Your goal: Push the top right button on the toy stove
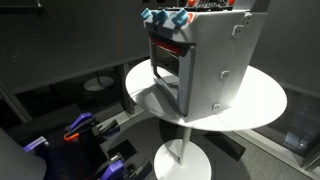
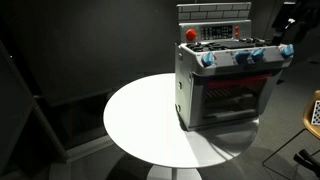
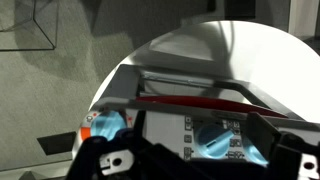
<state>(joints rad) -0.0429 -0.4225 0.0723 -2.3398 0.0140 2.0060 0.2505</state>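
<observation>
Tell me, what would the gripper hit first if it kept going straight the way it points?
Probably the top of the toy stove, beside the blue knob: the wrist view shows it directly ahead of the gripper. Depth is unclear there.

Round white table (image 1: 262, 95) stands on a single white post with a disc foot (image 1: 181, 160). The top is brightly lit and carries soft grey shadows in both exterior views. The floor (image 1: 60, 70) is dark grey. The wall (image 2: 80, 40) behind the table is dark and plain. A second pale disc (image 1: 98, 83) lies on the floor beyond the table. In the wrist view the tabletop curves against grey floor (image 3: 50, 100). A tan furniture edge (image 2: 314, 112) shows at the frame border, kind unclear.
</observation>
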